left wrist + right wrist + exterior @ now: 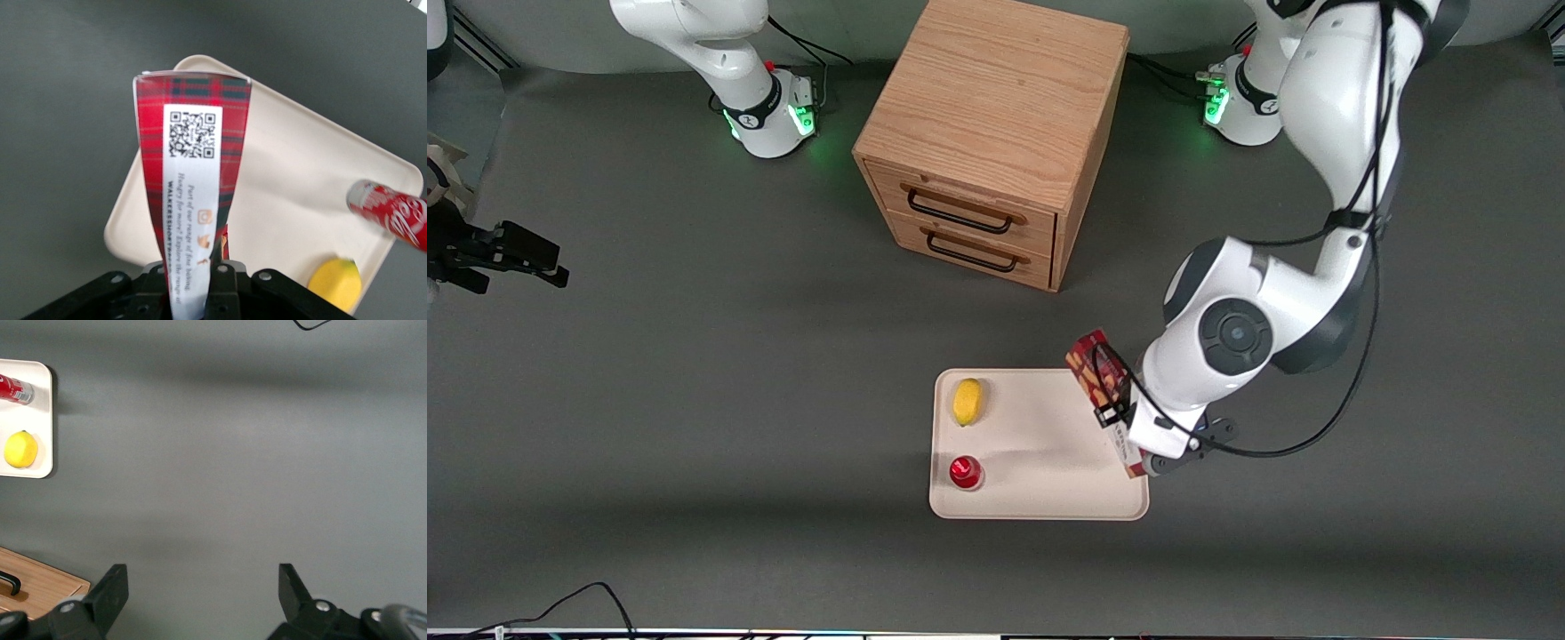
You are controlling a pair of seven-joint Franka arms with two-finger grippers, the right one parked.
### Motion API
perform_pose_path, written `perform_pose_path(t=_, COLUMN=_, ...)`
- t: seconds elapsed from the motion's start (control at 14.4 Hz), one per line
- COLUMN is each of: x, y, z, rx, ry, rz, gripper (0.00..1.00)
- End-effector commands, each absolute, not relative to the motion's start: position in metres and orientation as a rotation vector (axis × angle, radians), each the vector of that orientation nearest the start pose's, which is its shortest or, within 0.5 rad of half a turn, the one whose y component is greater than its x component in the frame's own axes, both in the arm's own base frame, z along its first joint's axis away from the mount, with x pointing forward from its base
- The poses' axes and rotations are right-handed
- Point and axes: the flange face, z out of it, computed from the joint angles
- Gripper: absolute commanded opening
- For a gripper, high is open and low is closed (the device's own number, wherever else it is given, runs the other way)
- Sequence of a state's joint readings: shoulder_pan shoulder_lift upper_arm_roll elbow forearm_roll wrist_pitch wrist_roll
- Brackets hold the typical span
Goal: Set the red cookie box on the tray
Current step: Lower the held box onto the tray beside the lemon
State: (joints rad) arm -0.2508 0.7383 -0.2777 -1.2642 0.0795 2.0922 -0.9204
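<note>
The red cookie box is a long tartan-red box with biscuit pictures. It is held tilted over the edge of the cream tray that faces the working arm's end of the table. My left gripper is shut on the box partway along its length. In the left wrist view the box shows its white label with a QR code and rises from between the fingers of the gripper, with the tray below it. Whether the box touches the tray I cannot tell.
A yellow lemon and a small red can lie on the tray at its edge toward the parked arm. A wooden two-drawer cabinet stands farther from the front camera than the tray. A black cable lies near the table's front edge.
</note>
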Motion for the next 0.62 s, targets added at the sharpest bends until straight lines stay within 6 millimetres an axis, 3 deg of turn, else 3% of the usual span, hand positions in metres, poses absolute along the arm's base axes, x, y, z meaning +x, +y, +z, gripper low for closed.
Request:
perform_pose_path(t=0.0, x=0.673, y=-0.335, z=0.31, rx=-3.228, ry=-0.682, rz=-0.115, gripper=0.0)
perform_pose_path(t=0.35, x=0.675, y=-0.327, z=0.264, rx=-3.223, ry=-0.618, rz=-0.185, gripper=0.0)
perform_pose_path(t=0.55, x=0.675, y=-0.328, z=0.251, rx=-3.23, ry=-0.622, rz=-0.187, gripper=0.0)
